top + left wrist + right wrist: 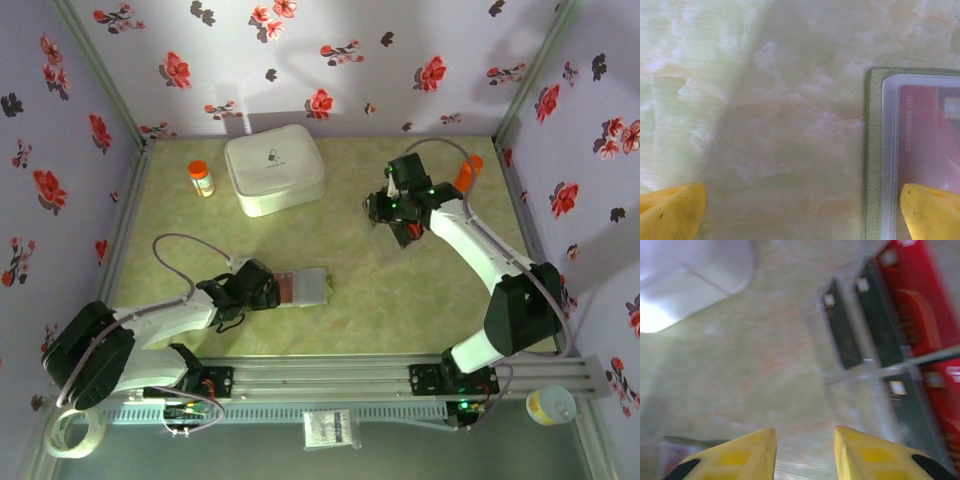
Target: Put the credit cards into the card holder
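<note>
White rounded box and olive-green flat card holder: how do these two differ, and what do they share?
The white rounded box is much larger than the olive-green flat card holder. The box stands bulky and raised; the holder lies thin and flat. The box's top is white; the holder shows a red card under clear plastic. Both rest on the table.

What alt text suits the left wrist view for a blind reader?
An olive-green card holder lies at the right edge, a red card under clear plastic. The open left hand hovers over the table, yellow fingertips wide apart.
</note>
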Robot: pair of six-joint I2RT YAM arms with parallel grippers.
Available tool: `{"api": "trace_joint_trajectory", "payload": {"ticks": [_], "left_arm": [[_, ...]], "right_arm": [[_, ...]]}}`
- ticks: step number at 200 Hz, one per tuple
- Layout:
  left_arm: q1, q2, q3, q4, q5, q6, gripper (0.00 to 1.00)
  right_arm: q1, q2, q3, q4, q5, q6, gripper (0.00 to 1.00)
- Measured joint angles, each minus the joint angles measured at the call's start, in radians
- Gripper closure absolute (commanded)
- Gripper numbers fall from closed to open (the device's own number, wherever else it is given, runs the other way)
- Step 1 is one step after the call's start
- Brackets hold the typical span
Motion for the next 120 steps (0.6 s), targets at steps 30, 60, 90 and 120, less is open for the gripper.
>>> {"api": "trace_joint_trajectory", "payload": {"ticks": [30,60,90,120], "left_arm": [[0.0,0.0,0.0,0.0,-0.001,0.0,0.0],[0.0,-0.002,0.0,0.0,0.0,0.0,0.0],[0.0,-0.003,-0.001,0.0,0.0,0.0,0.0],[0.0,-0.004,-0.002,0.0,-0.001,0.0,0.0]], "right_arm": [[-0.021,0.033,0.043,-0.109,0.118,-0.098,0.67],[-0.021,0.089,0.055,-0.161,0.196,-0.151,0.71],[-0.021,0.133,0.059,-0.188,0.248,-0.175,0.73],[-0.021,0.155,0.071,-0.19,0.285,-0.185,0.74]]}}
